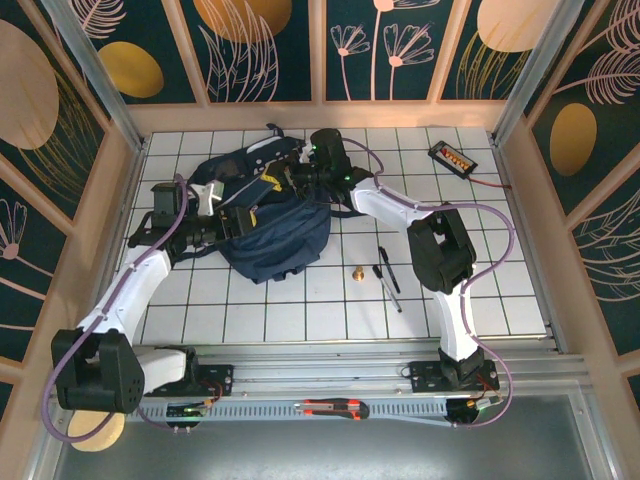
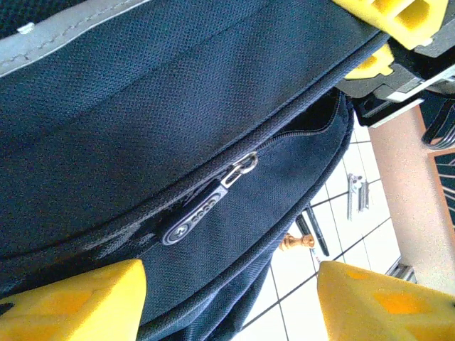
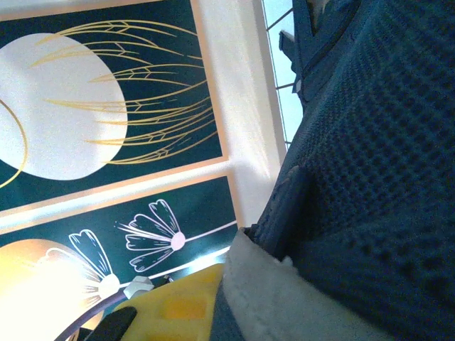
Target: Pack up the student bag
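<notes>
While lining up on the zip pull (image 2: 206, 207), best to go slow and square. Student bag (image 1: 285, 240) slumped at centre-left of the tiled table (image 1: 480, 290), biggest thing out there. Left gripper (image 1: 232, 218) in at the bag's left flank, yellow fingers (image 2: 78, 302) spread wide, nothing pinched, pull tab lying flat on the navy cloth ahead and between them. Right gripper (image 1: 282, 180) up at the bag's far edge, pressed together on a fold of fabric and grey trim, yellow finger (image 3: 181, 309) tight against the cloth. Looks like a brace, keeping that end taut.

Past the slider, toward that hold, a dark gap in the zip line. Probably a mouth only partly open, so widening it is the likely step in hand.

Now the trick. Centre on the tab, not the slider. Come in low, one finger sliding under the tab's free end. Nip the tab alone, no cloth with it. Then draw along the line of the teeth, away from the right-hand hold, never across.

Likely risks: loose cloth bunching between the fingers, or the slim tab slipping out.

Out on the tiles to the right, two pens (image 1: 388, 275) and a small brass piece (image 1: 357, 272), well apart from the bag, not yet packed.
</notes>
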Controlling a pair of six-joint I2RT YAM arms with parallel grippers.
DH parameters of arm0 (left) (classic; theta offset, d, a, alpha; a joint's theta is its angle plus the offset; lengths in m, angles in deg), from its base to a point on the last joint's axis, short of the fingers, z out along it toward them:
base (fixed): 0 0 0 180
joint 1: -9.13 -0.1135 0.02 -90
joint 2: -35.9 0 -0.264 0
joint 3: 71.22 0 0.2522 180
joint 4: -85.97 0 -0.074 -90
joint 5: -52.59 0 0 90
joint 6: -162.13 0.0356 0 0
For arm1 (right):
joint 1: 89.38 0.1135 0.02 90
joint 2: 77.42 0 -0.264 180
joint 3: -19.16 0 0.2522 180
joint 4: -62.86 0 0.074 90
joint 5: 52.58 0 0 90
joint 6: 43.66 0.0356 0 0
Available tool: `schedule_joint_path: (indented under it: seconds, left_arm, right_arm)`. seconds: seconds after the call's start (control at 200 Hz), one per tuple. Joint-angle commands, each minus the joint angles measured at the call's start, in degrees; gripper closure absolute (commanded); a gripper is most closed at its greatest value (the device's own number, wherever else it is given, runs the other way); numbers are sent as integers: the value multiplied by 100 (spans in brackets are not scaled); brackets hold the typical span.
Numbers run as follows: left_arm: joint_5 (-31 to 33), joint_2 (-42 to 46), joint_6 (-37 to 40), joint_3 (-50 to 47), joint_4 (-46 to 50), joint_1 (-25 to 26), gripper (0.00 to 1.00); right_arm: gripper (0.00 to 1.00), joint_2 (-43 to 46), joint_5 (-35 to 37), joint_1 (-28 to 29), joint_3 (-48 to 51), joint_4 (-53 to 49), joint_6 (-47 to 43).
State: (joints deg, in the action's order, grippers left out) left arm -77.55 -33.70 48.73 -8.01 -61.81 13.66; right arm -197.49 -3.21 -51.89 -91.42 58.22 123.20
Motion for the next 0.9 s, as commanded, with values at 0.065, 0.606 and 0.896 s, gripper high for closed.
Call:
schedule_joint_path:
  seconds: [0.065,0.606,0.896]
  left_arm:
    - [277,-212,-218,-32,-290,39,35]
    - [453,-958,-728,357,-1367,450,53]
    - [758,-855,-1086,188,-1808,537,57]
  right_arm:
    - [100,159,-183,6,-520,741,-88]
    - [100,160,-262,155,-342,968,127]
    - [100,51,-343,296,-341,1187,320]
